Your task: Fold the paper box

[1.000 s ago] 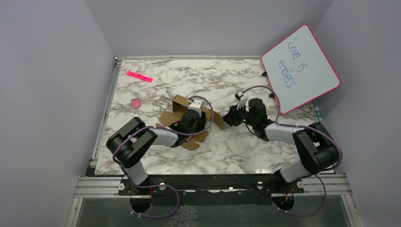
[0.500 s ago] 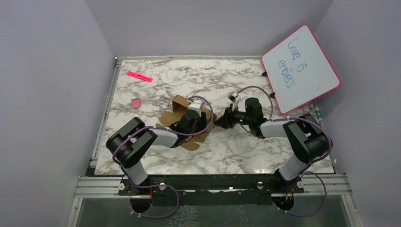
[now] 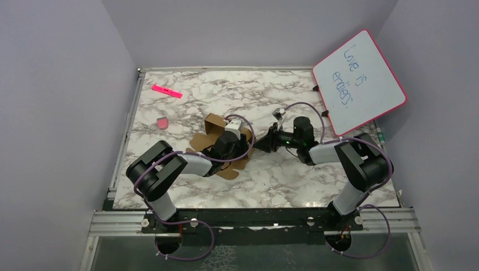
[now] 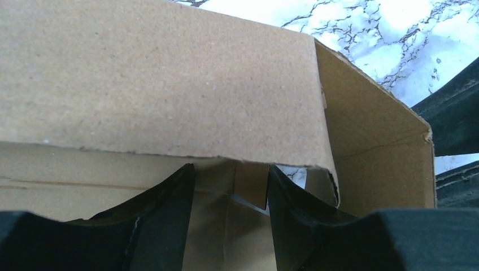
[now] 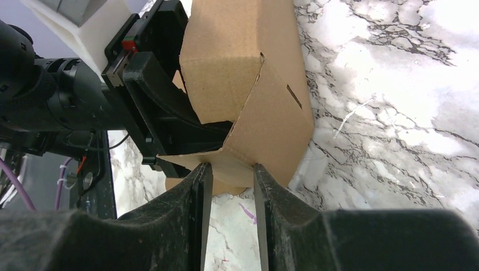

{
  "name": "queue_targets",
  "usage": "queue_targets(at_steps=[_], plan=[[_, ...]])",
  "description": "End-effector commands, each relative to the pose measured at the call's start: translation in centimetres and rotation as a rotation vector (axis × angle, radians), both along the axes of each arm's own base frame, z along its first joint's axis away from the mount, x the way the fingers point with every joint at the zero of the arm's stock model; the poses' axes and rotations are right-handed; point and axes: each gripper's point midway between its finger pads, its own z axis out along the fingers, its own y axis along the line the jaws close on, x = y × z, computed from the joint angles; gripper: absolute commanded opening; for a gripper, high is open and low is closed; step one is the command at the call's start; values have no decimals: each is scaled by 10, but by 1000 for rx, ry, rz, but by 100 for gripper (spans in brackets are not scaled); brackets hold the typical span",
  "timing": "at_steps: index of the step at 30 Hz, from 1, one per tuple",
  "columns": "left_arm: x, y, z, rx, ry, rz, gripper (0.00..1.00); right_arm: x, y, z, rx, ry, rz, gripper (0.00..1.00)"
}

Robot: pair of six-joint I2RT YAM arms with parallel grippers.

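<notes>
Top external view: the white marble-patterned table carries the plain brown cardboard paper box left of centre, half formed, with its flaps splayed. The left gripper reaches into it. In the left wrist view its jaws stand about half apart under a folded-over panel, clamping nothing visible. The right gripper meets the box's right side, jaws narrowly parted, with a side flap at its fingertips, not visibly pinched. The step looks like raising a side wall. Next, the right arm probably needs to push that flap upright while the left braces the base.
</notes>
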Motion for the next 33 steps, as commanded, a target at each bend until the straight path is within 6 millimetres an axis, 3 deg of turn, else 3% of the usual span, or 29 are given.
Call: queue_targets(at_steps=[1,10,19,24,29,33], plan=[[-12,-2,0,-23,32,-34,50,-6,6,1,36,-46,51,38],[-15,0,22,-69,-2,-34,53,-5,10,-6,61,-53,58,39],[-23,13,46,-77,-16,-10,65,-3,8,-10,39,-58,49,41],[-36,47,37,-23,27,87,67,-1,8,-14,18,-68,48,41],[-46,87,16,-7,92,216,58,1,9,-15,14,-80,56,42],[-49,103,-1,21,146,264,54,3,11,-14,11,-97,64,42]])
